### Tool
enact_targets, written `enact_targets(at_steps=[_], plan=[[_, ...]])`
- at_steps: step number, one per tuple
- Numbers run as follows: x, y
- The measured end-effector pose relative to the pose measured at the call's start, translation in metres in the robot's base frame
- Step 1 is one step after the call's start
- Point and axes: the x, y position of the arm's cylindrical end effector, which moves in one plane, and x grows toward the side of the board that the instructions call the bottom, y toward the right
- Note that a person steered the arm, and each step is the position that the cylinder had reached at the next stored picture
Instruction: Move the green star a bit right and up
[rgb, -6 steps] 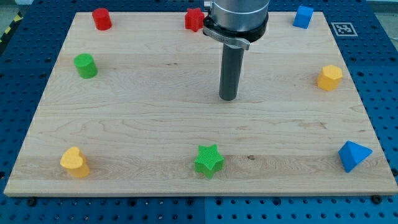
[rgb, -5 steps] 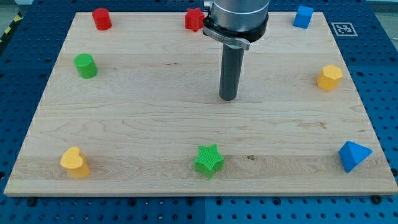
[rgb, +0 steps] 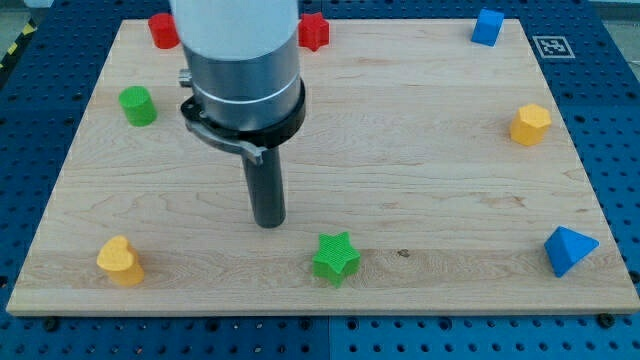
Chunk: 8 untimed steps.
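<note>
The green star (rgb: 336, 257) lies near the view's bottom edge of the wooden board (rgb: 430, 180), about mid-width. My tip (rgb: 268, 221) rests on the board up and to the left of the star, a short gap away and not touching it. The rod rises from the tip into the grey arm body, which hides part of the board's upper left middle.
A green cylinder (rgb: 137, 105) and a red cylinder (rgb: 163, 30) sit at upper left, a red block (rgb: 314, 31) at top centre, a blue cube (rgb: 487, 26) at top right. A yellow hexagon (rgb: 530, 124) sits right, a blue pyramid (rgb: 568, 249) lower right, a yellow heart (rgb: 119, 259) lower left.
My tip has moved down and to the left, from the board's middle to a spot just up-left of the green star. No block has moved.
</note>
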Motion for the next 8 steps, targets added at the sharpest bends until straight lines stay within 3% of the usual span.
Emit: enact_targets(at_steps=[2,4,6,8], plan=[[0.035,0.000],[0.042,0.009],[0.043,0.059],[0.085,0.028]])
